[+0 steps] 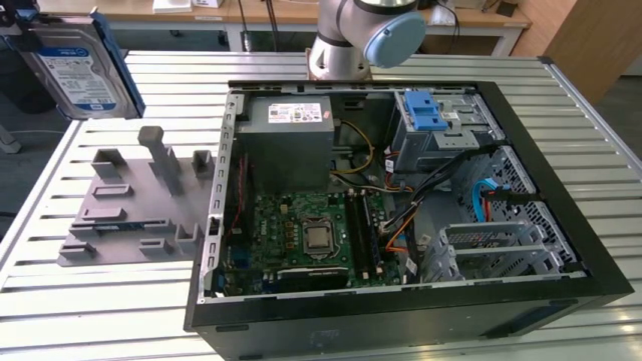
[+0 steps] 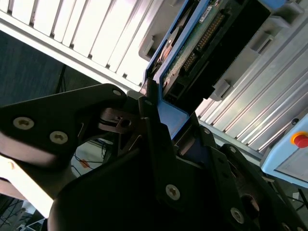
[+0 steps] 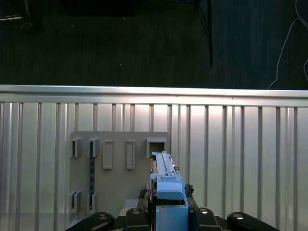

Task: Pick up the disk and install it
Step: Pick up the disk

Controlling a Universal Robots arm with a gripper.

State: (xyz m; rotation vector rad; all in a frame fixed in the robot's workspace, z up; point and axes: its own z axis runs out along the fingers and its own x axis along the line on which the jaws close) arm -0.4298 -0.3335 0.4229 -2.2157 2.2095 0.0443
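The disk (image 2: 207, 43) — far end cut off by the second wrist view's edge.

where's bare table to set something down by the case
Bare slats: the near corner between grey fixture and case, and the strip on the exterior view's right of the case. Inside the case is crowded. The gripper holds the disk.

Open air around disk (image 1: 80, 71); cables (image 1: 441, 174), seemingly, across drive cage (image 1: 467, 135) mouth.
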